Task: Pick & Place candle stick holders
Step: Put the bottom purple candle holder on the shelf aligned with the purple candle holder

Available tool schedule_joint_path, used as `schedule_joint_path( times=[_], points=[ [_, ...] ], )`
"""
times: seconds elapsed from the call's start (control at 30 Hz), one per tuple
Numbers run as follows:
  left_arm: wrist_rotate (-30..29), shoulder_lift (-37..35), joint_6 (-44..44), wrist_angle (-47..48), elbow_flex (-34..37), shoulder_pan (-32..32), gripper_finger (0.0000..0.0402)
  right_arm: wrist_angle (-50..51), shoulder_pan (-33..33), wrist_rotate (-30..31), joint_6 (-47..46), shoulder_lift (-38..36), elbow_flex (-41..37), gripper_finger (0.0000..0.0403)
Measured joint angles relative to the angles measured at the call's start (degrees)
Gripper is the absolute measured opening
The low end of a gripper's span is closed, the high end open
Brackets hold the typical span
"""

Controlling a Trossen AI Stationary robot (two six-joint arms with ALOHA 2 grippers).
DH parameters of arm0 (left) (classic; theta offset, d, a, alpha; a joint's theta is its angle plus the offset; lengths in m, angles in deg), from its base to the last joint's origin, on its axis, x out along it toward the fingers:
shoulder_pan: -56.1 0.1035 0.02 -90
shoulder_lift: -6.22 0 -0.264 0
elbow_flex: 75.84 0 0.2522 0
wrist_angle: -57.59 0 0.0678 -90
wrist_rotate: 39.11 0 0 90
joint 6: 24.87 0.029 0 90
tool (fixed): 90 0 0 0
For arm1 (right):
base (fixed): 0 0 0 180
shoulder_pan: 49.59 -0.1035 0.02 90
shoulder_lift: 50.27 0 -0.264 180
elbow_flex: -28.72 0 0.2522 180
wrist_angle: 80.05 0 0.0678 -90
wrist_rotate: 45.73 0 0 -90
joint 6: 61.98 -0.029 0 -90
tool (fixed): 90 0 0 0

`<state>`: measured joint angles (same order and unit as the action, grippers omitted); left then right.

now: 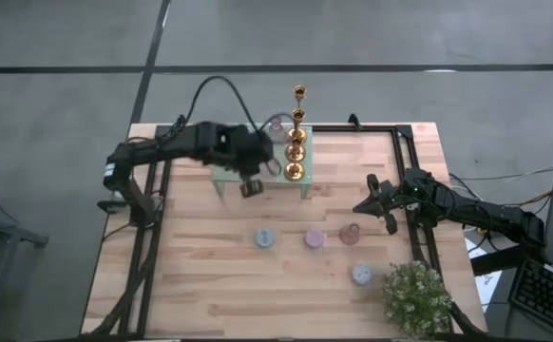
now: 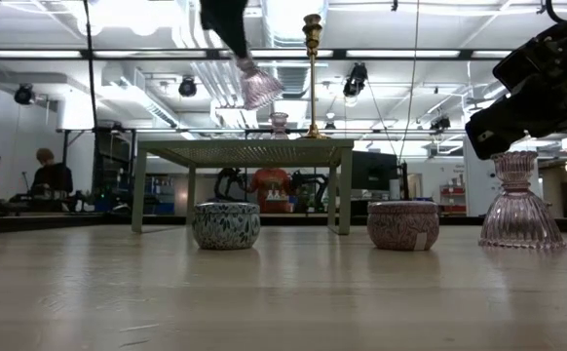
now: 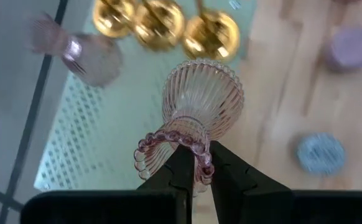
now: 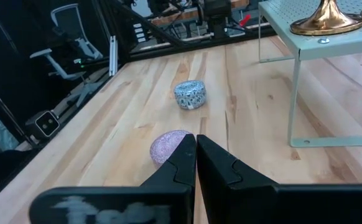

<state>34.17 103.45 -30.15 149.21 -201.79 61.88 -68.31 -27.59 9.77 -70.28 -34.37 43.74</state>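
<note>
One pink glass holder (image 3: 201, 109) tilted, base outward, rim pinched in left claw (image 3: 197, 163).

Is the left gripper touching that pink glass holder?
Touching. The left wrist view shows the left gripper pinching the beaded rim of the pink glass holder.

Ribbed pink glass holder (image 3: 201, 102), mint perforated rack (image 3: 100, 134).

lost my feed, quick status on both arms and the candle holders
Left gripper shut on pink glass holder, above green rack. Right gripper shut, empty, idle at table's right. Gold holders already on rack; nothing blocking.
</note>
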Motion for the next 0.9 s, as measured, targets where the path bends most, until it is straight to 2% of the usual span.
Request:
schedule_joint_path(
  times=[0.13,0.4,0.63,0.9],
  points=[
    [3.6,2.4,2.8,-0.9,-0.5,4.6,0.0035,0.0,0.0,0.0,0.4,0.0,0.0,0.0008],
    [3.1,5.1,5.8,-0.9,-0.4,9.3,0.0035,0.0,0.0,0.0,0.5,0.0,0.0,0.0008],
    [3.1,6.9,8.3,-5.0,-0.4,10.5,0.0035,0.0,0.0,0.0,0.7,0.0,0.0,0.0008],
    [1.7,7.9,9.5,-4.4,-0.4,10.6,0.0035,0.0,0.0,0.0,0.8,0.0,0.0,0.0008]
  ],
)
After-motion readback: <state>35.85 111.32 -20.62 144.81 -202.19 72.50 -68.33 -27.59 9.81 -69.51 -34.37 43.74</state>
